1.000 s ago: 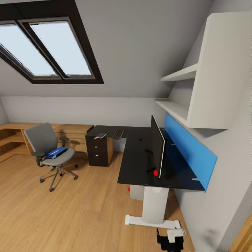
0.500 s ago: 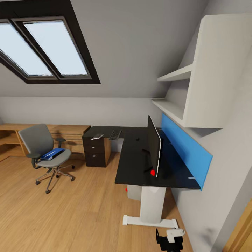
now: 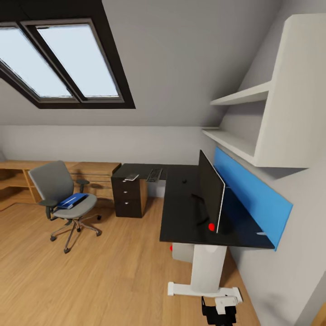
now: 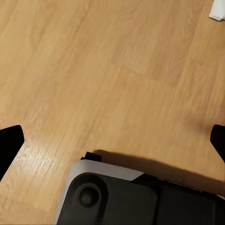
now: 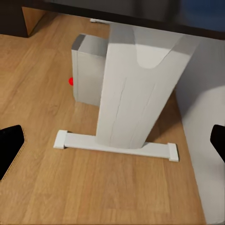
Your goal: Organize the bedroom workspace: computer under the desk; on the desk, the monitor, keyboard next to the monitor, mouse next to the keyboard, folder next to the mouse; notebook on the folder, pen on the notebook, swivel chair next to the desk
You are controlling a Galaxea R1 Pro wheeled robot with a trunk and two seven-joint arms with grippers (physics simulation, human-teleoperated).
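The black-topped desk (image 3: 181,217) runs along the right wall. On it the monitor (image 3: 211,191) stands edge-on, with the mouse (image 3: 184,181) and the keyboard (image 3: 154,174) farther back. The grey computer (image 3: 183,251) sits under the desk beside the white leg; the right wrist view shows the computer (image 5: 89,70) with its red light. To the left, the swivel chair (image 3: 56,183) stands apart from the desk with the blue folder (image 3: 72,200) on its seat. My left gripper (image 4: 112,143) hangs open over bare floor. My right gripper (image 5: 112,145) is open, facing the desk leg (image 5: 136,93).
A flat pale item (image 3: 131,177) lies on the black drawer unit (image 3: 128,197). A small red object (image 3: 211,227) sits at the monitor's foot. A low wooden cabinet (image 3: 86,170) lines the back wall. White shelves (image 3: 253,136) and a blue panel (image 3: 253,194) hang above the desk.
The whole head view has shifted slightly, first left then right, so the camera moved. Nothing in the room has changed place.
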